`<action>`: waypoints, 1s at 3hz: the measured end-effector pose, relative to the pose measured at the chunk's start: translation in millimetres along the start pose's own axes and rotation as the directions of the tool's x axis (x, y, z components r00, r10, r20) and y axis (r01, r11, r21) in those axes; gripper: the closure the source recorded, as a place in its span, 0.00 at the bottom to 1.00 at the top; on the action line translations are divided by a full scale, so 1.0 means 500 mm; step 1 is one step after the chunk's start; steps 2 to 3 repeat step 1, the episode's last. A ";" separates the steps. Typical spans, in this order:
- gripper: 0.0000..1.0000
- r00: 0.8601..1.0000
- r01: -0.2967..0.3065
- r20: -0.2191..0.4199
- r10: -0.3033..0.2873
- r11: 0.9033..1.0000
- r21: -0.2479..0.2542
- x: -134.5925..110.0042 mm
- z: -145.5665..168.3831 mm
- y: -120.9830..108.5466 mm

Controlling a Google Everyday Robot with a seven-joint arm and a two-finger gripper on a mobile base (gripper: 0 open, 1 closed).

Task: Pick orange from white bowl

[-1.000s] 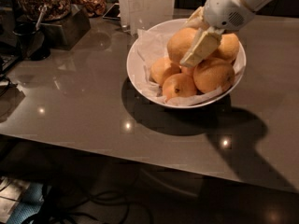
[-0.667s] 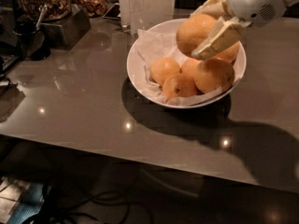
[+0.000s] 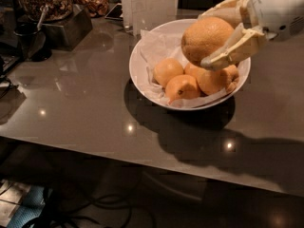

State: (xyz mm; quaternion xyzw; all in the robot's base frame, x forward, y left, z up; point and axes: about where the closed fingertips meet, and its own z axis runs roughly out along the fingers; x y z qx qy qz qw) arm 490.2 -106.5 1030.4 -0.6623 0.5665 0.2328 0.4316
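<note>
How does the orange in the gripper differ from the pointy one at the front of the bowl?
The held orange is larger and rounder; the pointy one is smaller, with a nub. The held orange is above the bowl, clamped in the gripper; the pointy one lies in the pile. Both are yellow-orange.

No writing, label, brand or number can be read on anything. The cream two-finger gripper (image 3: 204,40) hangs above the glossy white bowl (image 3: 137,75), clasping the large dimpled orange (image 3: 209,36).

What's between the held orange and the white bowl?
Camera view: other oranges on crinkled paper. The hand, over the right side of the white bowl, grips the orange.
</note>
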 end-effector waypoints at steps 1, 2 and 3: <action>1.00 0.998 -0.017 0.052 0.019 0.999 -0.036 0.005 0.014 0.022; 1.00 0.998 -0.017 0.052 0.019 0.999 -0.036 0.005 0.014 0.022; 1.00 0.998 -0.017 0.052 0.019 0.999 -0.036 0.005 0.014 0.022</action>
